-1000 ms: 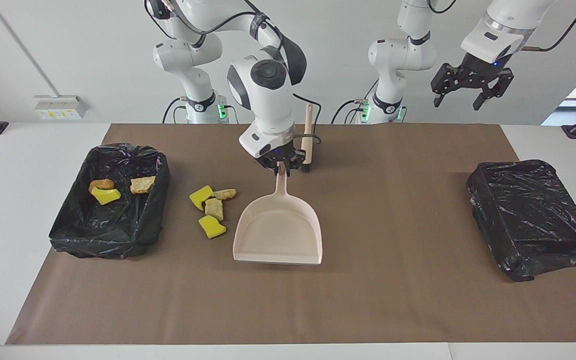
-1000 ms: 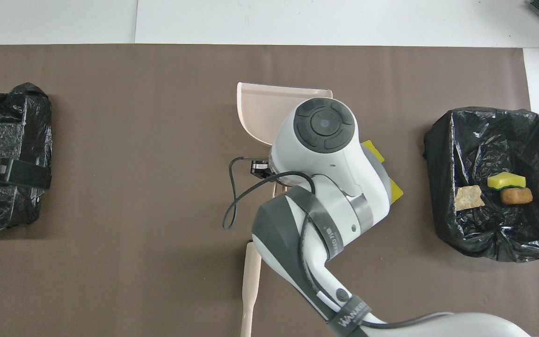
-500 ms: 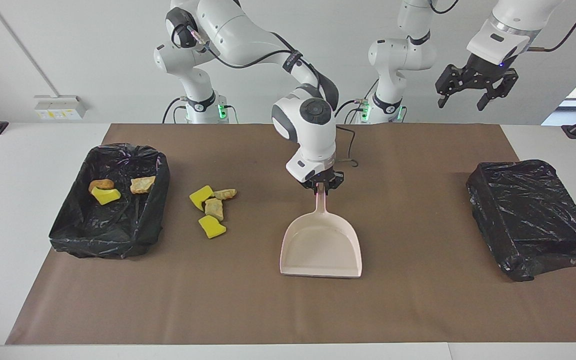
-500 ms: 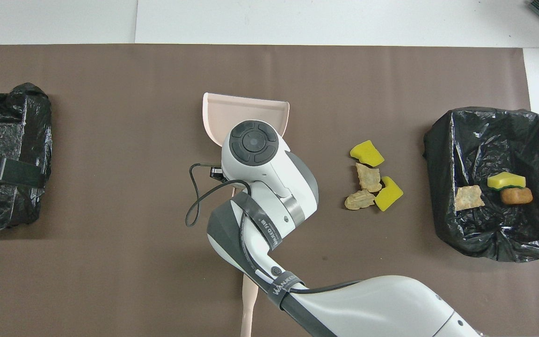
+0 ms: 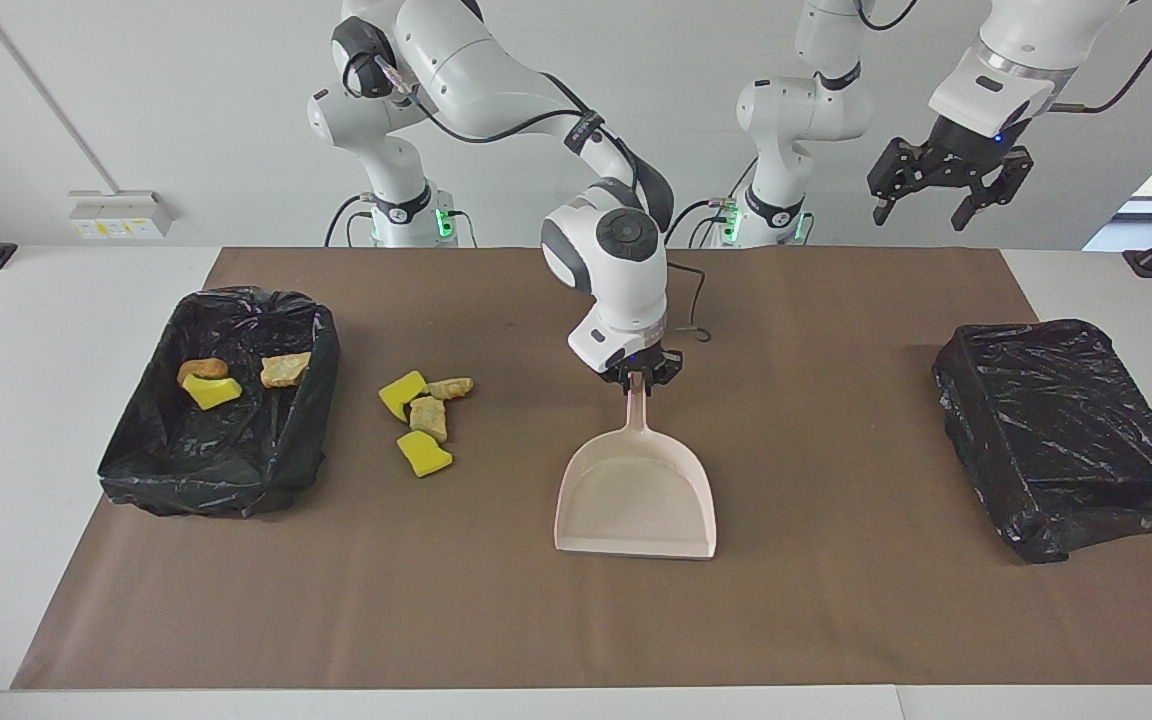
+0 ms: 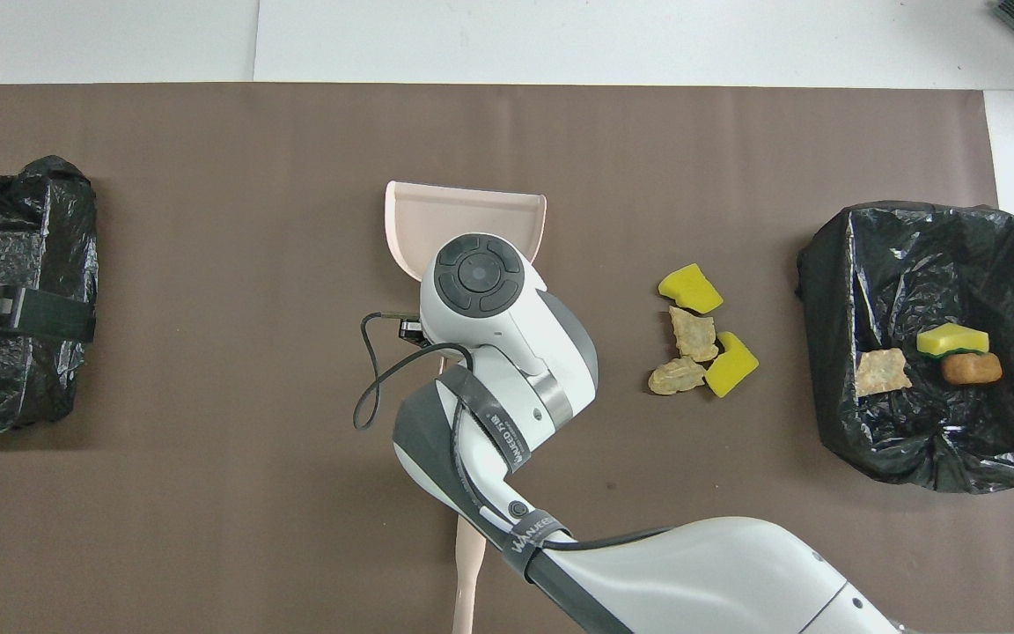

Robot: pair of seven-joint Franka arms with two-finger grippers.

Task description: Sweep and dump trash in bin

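My right gripper is shut on the handle of a pale pink dustpan, which rests on the brown mat with its mouth facing away from the robots. In the overhead view my wrist covers the dustpan's handle. Several trash scraps, yellow and tan, lie on the mat between the dustpan and a black-lined bin. Three more scraps lie in that bin. A beige brush handle shows near the robots' edge. My left gripper is open and empty, high over the left arm's end.
A second black-lined bin stands at the left arm's end of the table. The brown mat covers most of the white table. A thin cable hangs from my right wrist.
My right gripper has carried the dustpan away from the scraps toward the left arm's end, then nearly stopped. The left gripper stays raised, shifting only slightly.
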